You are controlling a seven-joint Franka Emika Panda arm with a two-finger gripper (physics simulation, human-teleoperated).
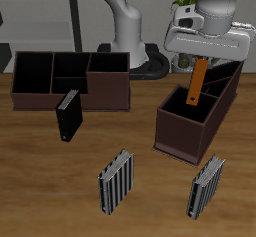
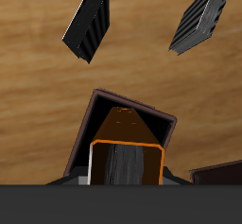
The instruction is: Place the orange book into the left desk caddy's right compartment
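One book in hand: orange book point(image 1: 198, 83), upright with a slight tilt, gripped at its top end
fingers: gripper point(image 1: 203, 61) clamped on the orange book's top end; the fingers themselves are hidden under the wrist housing in the exterior view
book position: lower end sits inside the right compartment point(image 1: 185, 117) of the left desk caddy point(image 1: 180, 141); upper half sticks out above the rim
contact: cannot tell whether the book touches the compartment floor
wrist view: orange book point(image 2: 126, 160) seen end-on, pale grey page edge facing the camera, orange cover framing it; the large square section point(image 2: 109, 114) lies open just beyond it
caddy pose: dark brown box turned diagonally on the desk point(image 1: 40, 181), large section toward the front edge, two narrow sections farther back
other caddy: like caddy point(image 1: 70, 81) set straight, well apart from the diagonal one, nothing visible in its sections
black book point(image 1: 68, 116): standing on the desk just in front of the straight caddy
two grey striped books: one point(image 1: 116, 181) near the front edge at mid-desk, the other point(image 1: 207, 187) in front of the diagonal caddy; both standing, apart from each other
wrist view extras: both striped books point(image 2: 203, 18) on the wood beyond the caddy
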